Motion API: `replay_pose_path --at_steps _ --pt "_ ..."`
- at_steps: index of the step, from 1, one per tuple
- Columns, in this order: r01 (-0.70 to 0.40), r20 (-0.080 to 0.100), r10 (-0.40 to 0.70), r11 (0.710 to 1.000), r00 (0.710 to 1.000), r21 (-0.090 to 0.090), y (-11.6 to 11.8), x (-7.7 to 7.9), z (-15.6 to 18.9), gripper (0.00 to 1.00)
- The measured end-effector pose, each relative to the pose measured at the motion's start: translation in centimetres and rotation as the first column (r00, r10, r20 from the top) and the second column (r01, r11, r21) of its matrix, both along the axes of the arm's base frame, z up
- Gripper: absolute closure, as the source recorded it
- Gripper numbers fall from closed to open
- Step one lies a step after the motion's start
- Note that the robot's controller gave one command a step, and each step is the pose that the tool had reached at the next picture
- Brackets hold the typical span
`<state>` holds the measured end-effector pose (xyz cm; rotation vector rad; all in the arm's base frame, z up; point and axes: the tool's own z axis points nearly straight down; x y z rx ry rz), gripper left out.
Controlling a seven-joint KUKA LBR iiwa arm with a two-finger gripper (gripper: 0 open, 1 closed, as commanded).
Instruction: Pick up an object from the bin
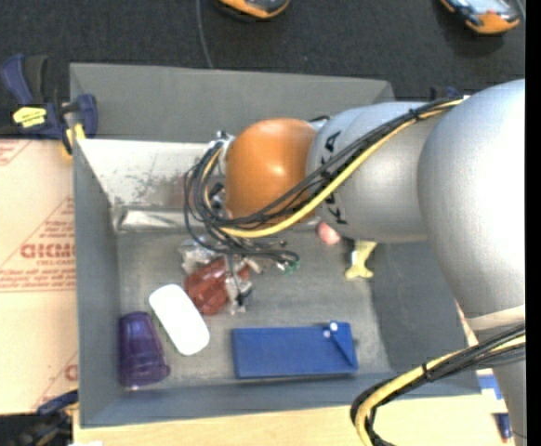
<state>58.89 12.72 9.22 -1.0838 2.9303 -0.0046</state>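
Gripper (231, 269) sits low in mid-bin (94, 249), under the orange wrist cover (266, 165) and a tangle of cables. Open or closed: cannot tell, since cover and cables hide most of it. Red lump (205, 291) lies on the floor right at the gripper's lower-left, seemingly touching it. White oval (179, 320) is just beside the lump on its lower left, with a purple cup (140, 349) beyond that in the near-left corner. Blue box (294, 352) lies flat along the near wall, and a yellow piece (362, 260) and pink bit (328, 234) are off right by the arm.
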Motion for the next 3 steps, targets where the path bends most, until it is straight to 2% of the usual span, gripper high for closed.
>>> replay_pose_path --at_steps 1,2,3 --pt "0.001 0.0 -0.001 1.0 1.0 0.0 0.0 0.0 0.0 1.0" --pt "0.02 -0.004 -0.02 1.0 1.0 -0.001 0.0 0.8 5.4 1.0" --pt "-0.011 -0.004 0.011 1.0 1.0 -0.001 0.1 1.2 13.0 1.0"
